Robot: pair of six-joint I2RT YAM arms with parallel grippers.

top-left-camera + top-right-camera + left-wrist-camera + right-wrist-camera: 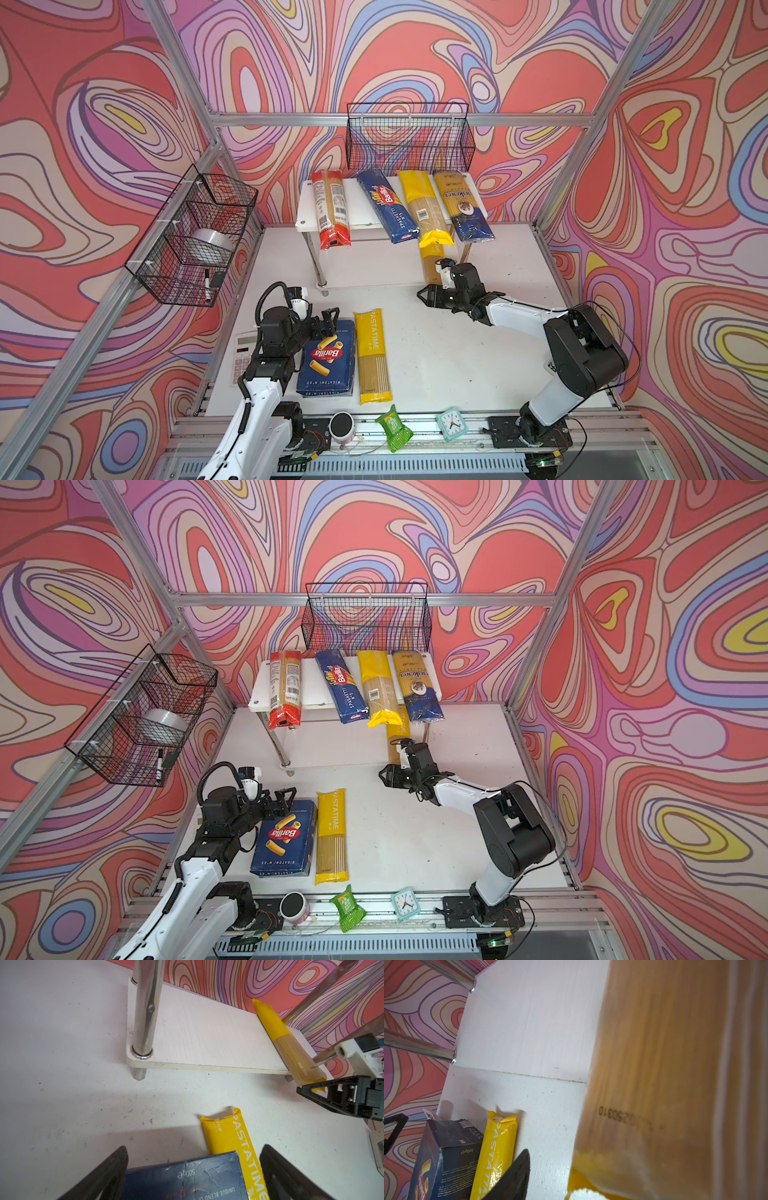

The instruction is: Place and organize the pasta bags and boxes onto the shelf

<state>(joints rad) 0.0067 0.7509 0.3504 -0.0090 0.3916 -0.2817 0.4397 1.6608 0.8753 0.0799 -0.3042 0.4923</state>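
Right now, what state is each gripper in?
Left gripper: open over the rigatoni box, empty.
Right gripper: open beside the lower-shelf yellow bag, empty.

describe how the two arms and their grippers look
The left arm and right arm have white link shells and bulky black joint housings, with thin black cables running alongside. A looped black ribbed hose sits by the left wrist. The left gripper and right gripper are black, with hollow triangular fingers.
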